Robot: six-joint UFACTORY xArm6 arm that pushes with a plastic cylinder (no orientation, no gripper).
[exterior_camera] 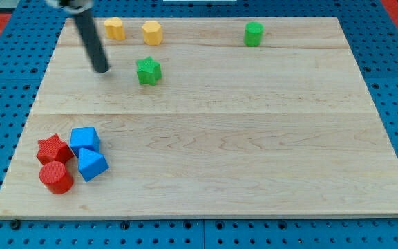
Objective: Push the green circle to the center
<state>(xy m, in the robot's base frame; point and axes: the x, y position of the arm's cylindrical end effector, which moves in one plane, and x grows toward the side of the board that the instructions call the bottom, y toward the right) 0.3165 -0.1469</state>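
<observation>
Nearest the camera, at the view's bottom left, a red plastic cylinder [56,177] sits touching a red star block [53,149] and two blue blocks, a cube and a triangle, on the pale wooden board [254,152]; my tip [102,68] carries nothing, touching no block, with a green star block [148,70] just to its right; the green circle block [253,33] lies well apart, far right and slightly up, near the top edge; a yellow hexagonal block and a yellow heart-like block stand between; no containers show.
</observation>
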